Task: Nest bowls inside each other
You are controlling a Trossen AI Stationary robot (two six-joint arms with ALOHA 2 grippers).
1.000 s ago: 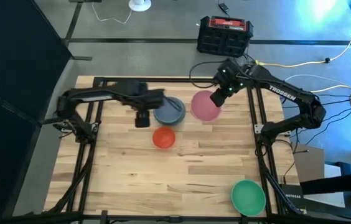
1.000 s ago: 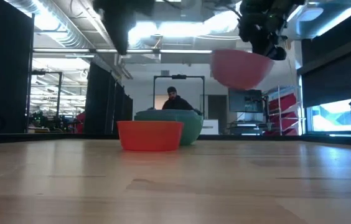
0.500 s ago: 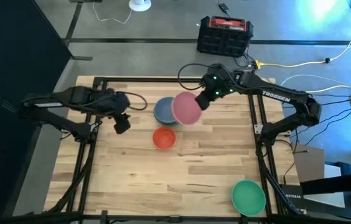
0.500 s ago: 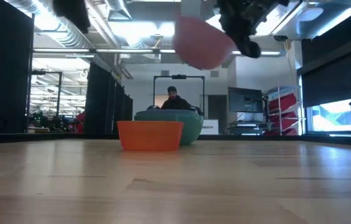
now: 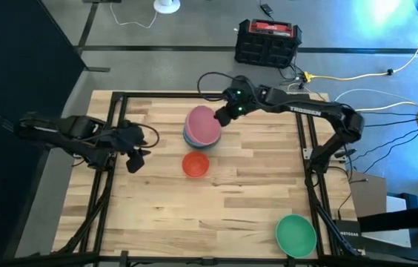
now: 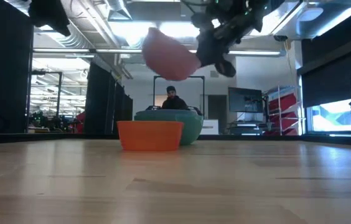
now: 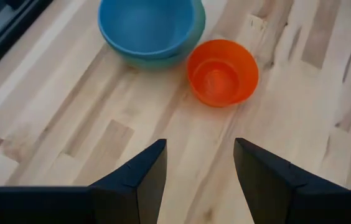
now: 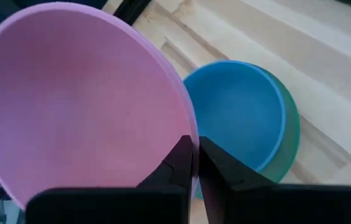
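Observation:
My right gripper (image 8: 193, 163) is shut on a pink bowl (image 5: 203, 126) and holds it in the air over a blue bowl (image 8: 238, 112). That blue bowl sits nested in a green bowl (image 8: 292, 140) at the table's far middle. An orange-red bowl (image 5: 195, 165) stands on its base just nearer on the table, also seen as the orange-red bowl (image 7: 222, 71). Another green bowl (image 5: 296, 234) stands at the near right corner. My left gripper (image 7: 199, 168) is open with nothing in it, above the table's left side, left of the orange-red bowl. My right gripper pinches the pink bowl's rim (image 8: 185, 138) between its two fingers, one on the inner wall and one on the outer. The fingers come slanting down from the table's far right. The bowl is lifted clear and tilted, its opening turned toward the gripper.
A black and red case (image 5: 267, 41) lies on the floor beyond the far edge. Dark frame rails (image 5: 307, 178) run along the table's left and right sides. In the low view a person (image 6: 174, 99) shows far behind the table. Bare wood fills the near half.
My right gripper has carried the pink bowl toward the table's left, from beside the blue bowl to over it, and has tipped it further. My left gripper has drawn back from the blue bowl toward the table's left edge and a little nearer, staying open.

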